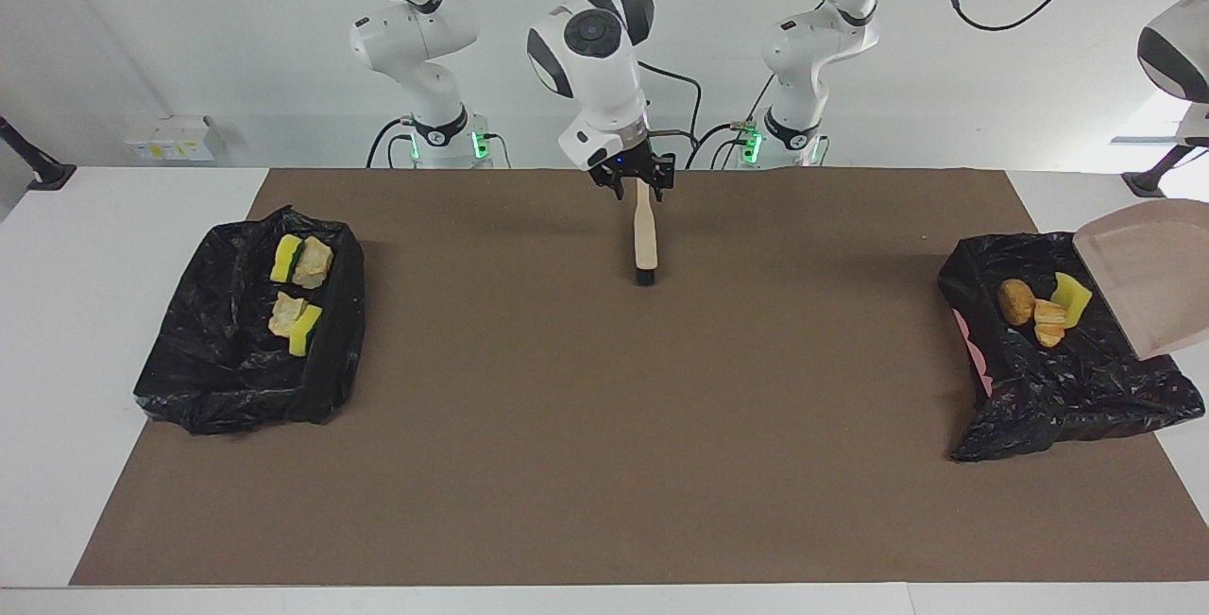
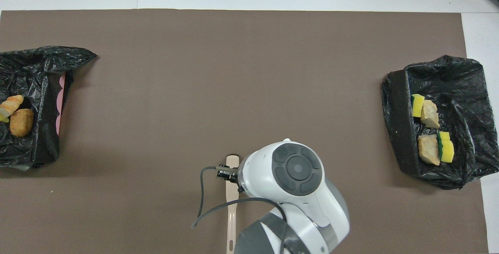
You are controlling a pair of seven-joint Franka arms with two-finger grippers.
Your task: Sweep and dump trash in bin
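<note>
All the trash lies in two black-bagged bins. The bin (image 1: 236,360) at the right arm's end holds two yellow sponge pieces (image 1: 286,258) and two tan chunks (image 1: 314,263); it also shows in the overhead view (image 2: 464,74). The bin (image 1: 1058,407) at the left arm's end holds a brown chunk (image 1: 1015,301), a tan chunk (image 1: 1048,322) and a yellow sponge piece (image 1: 1072,298). The beige dustpan (image 1: 1148,280) stands tilted over that bin. The beige brush (image 1: 645,237) lies on the brown mat. My right gripper (image 1: 635,182) is open, its fingers well above the brush. My left gripper is out of frame.
The brown mat (image 1: 586,426) covers most of the white table. The left arm's wrist (image 1: 1176,48) shows at the picture's edge above the dustpan. A cable loops from the right hand over the mat (image 2: 202,199).
</note>
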